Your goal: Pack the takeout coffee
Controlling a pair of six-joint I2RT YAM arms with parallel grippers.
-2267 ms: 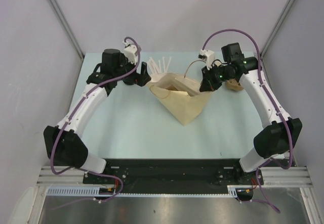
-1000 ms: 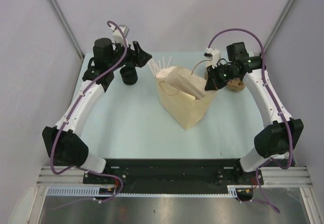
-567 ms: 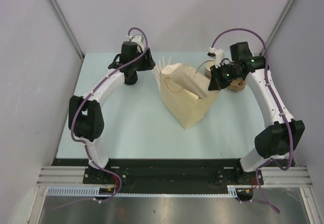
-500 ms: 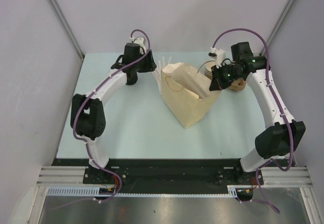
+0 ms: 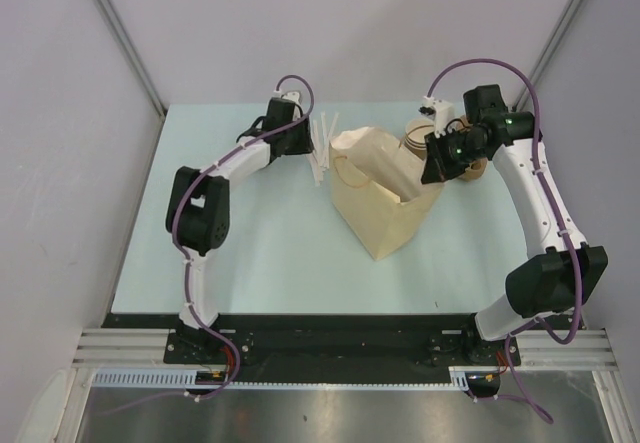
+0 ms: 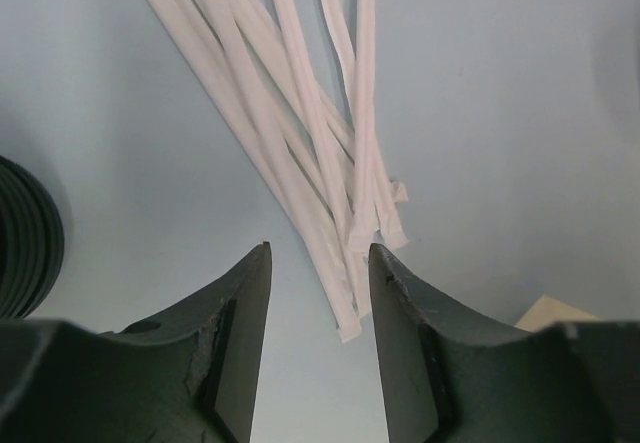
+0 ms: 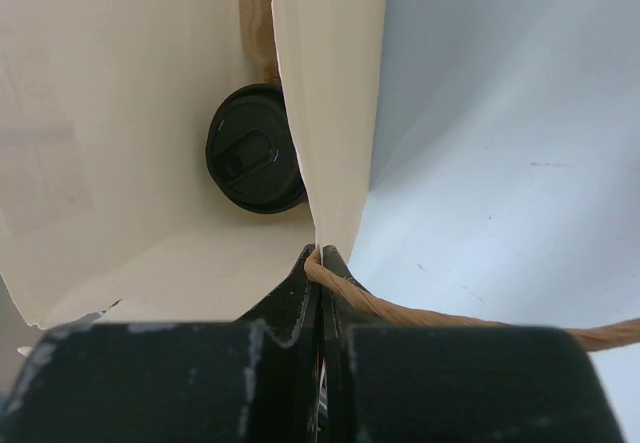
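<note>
right wrist: one takeout coffee (image 7: 255, 148) sits inside one paper bag (image 7: 120, 113).

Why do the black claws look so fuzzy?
Left wrist view: the left gripper sits right by the lens, so it's soft; the straws look sharp. Right wrist view: the right gripper blurs too; the takeout coffee inside the paper bag is clear.

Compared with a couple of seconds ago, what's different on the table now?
The left end effector came down beside the paper bag, swung round, and now hovers open over the wrapped straws. The bag straightened from its lean and shifted right. Unchanged: the right end effector clamped on the bag's rim. The takeout coffee sits inside.
</note>
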